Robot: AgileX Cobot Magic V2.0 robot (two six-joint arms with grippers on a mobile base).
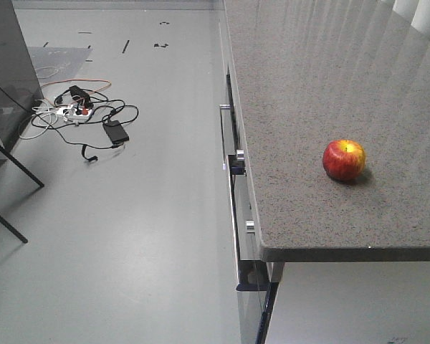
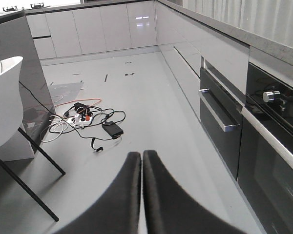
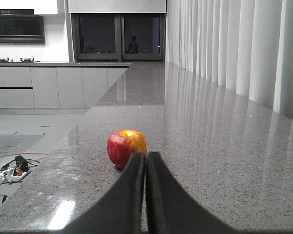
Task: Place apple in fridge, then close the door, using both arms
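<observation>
Apple [image 3: 127,147] on countertop [image 3: 210,161], just beyond closed empty right gripper [image 3: 146,154], left gripper [image 2: 142,152] closed

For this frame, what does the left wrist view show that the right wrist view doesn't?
Left wrist only: black built-in oven fronts with a silver bar handle, a white shell chair, the shut left gripper. Right wrist only: the small red-yellow apple on the speckled grey worktop, the shut right gripper pointing at it. Both: the tangle of cables on the grey floor.
</observation>
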